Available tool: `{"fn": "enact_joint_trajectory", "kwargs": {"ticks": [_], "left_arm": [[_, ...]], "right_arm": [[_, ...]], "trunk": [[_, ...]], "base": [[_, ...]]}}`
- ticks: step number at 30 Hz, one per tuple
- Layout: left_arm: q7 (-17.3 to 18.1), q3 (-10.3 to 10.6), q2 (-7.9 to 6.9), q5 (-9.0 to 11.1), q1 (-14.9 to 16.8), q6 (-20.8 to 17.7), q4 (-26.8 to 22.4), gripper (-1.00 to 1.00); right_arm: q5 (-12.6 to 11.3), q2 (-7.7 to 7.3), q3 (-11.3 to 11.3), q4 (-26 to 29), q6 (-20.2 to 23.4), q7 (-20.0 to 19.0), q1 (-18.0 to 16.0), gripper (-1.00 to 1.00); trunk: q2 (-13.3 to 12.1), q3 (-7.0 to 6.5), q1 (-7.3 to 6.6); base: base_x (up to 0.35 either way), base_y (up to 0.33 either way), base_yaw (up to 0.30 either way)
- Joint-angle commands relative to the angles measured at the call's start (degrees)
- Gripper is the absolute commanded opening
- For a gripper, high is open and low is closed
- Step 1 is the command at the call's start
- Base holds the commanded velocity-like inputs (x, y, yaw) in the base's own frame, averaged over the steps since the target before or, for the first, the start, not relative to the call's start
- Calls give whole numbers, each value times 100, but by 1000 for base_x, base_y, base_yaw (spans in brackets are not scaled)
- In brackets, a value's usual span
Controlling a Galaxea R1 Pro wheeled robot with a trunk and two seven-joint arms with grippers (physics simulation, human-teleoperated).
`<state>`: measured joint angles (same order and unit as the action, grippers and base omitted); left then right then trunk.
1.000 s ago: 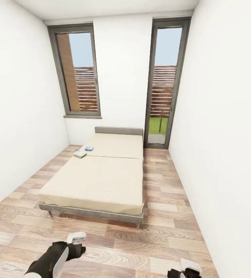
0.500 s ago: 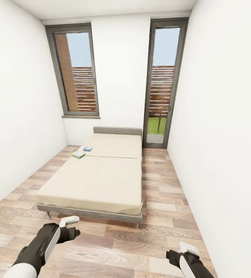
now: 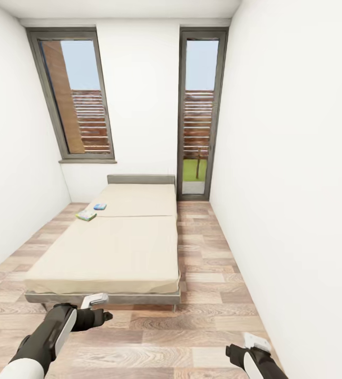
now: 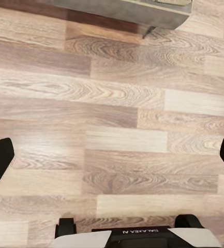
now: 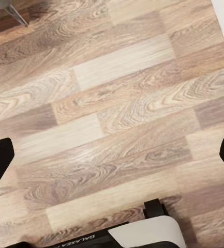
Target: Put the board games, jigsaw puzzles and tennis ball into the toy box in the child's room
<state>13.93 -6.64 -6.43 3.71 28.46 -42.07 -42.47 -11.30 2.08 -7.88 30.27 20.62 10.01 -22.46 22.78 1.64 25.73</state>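
The bed with its beige mattress and grey frame stands ahead of me in the child's room, headboard against the far wall. Two board games lie near the mattress's far left edge: a yellow-green box and, just beyond it, a small blue box. My left gripper hovers over the floor just before the bed's foot. In the left wrist view it is open over bare planks. My right gripper is low at the right, and it is open too. The table and toy box are out of view.
Wood plank floor forms an aisle between the bed and the right white wall. A narrower strip runs along the bed's left side. Two tall dark-framed windows are in the far wall. The bed frame's corner sits close ahead of the left gripper.
The whole picture has shifted, so the camera moved: the bed now sits further left and looks closer. Both arms reach further up into the picture. The boxes lie as before.
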Motion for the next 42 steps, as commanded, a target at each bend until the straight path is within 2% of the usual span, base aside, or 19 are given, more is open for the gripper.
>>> {"fn": "enact_joint_trajectory", "kwargs": {"ticks": [1, 9, 18, 33, 42], "left_arm": [[20, -9, -24, 43, 5, -40, -8, 100], [160, -12, -105, 58, 6, -46, -13, 100], [553, -2, -153, 47, 3, -62, -15, 100], [607, -4, -157, 12, 6, -64, -15, 100], [610, -4, -161, 14, 6, -64, -15, 100]], "right_arm": [[-60, 7, -14, -2, -6, 34, -4, 100], [-42, 11, -5, -160, -122, 32, -4, 100], [-39, 19, -3, -203, -153, 28, -4, 100], [-41, 21, -3, -416, -539, 28, -4, 100], [-39, 21, -3, -448, -570, 28, -4, 100]], "trunk": [[13, 14, 5], [13, 14, 5], [13, 14, 5], [13, 14, 5], [13, 19, 5]], "base": [[96, 200, -175], [86, 159, -70], [9, 23, -5], [83, 222, 6], [142, 267, 164]]}}
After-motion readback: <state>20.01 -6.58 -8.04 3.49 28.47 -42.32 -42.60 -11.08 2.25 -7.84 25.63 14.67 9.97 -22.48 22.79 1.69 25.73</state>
